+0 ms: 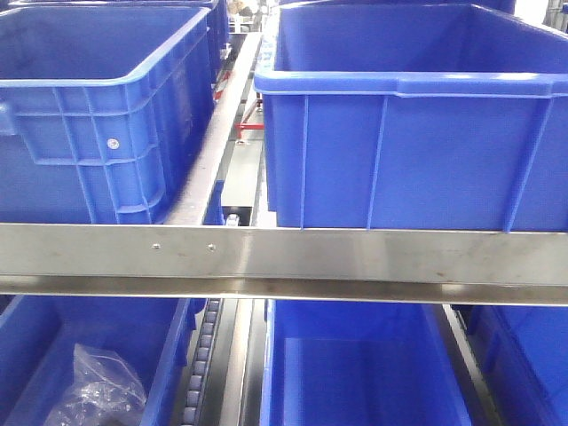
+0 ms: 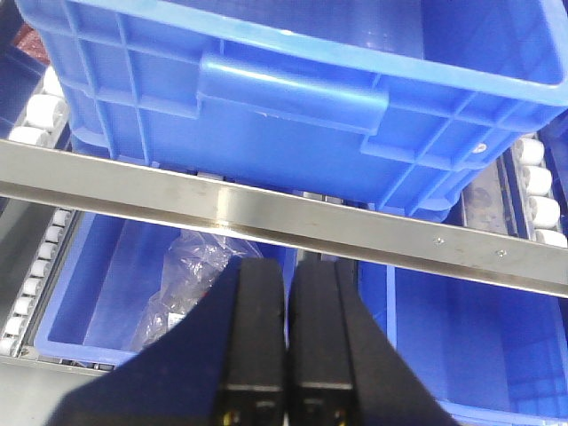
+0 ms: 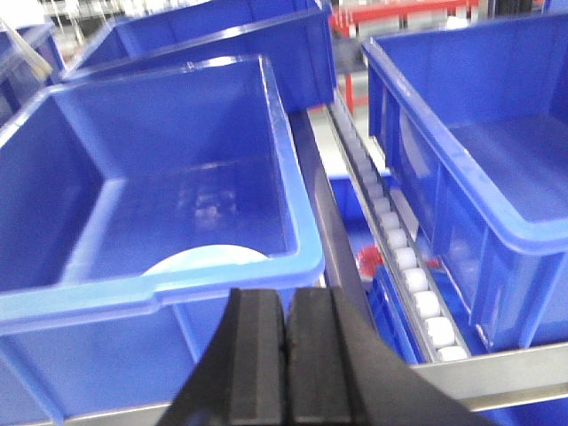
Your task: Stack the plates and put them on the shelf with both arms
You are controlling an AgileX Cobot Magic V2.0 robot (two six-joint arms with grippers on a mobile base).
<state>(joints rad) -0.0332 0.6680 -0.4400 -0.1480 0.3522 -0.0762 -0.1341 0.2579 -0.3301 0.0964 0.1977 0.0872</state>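
One pale bluish-white plate (image 3: 209, 258) lies on the floor of a blue bin (image 3: 142, 293) in the right wrist view; only its far arc shows above the bin's near rim. A second plate is not in view. My right gripper (image 3: 286, 300) is shut and empty, just in front of that bin's near rim. My left gripper (image 2: 286, 271) is shut and empty, below a steel shelf rail (image 2: 266, 213), over a lower blue bin (image 2: 115, 293). Neither gripper shows in the front view.
Blue bins (image 1: 417, 124) (image 1: 98, 106) sit on the upper shelf level behind a steel rail (image 1: 284, 257), with more bins below. A crumpled clear plastic bag (image 1: 98, 390) lies in the lower left bin, seen also in the left wrist view (image 2: 186, 275). White roller tracks (image 3: 399, 257) run between bins.
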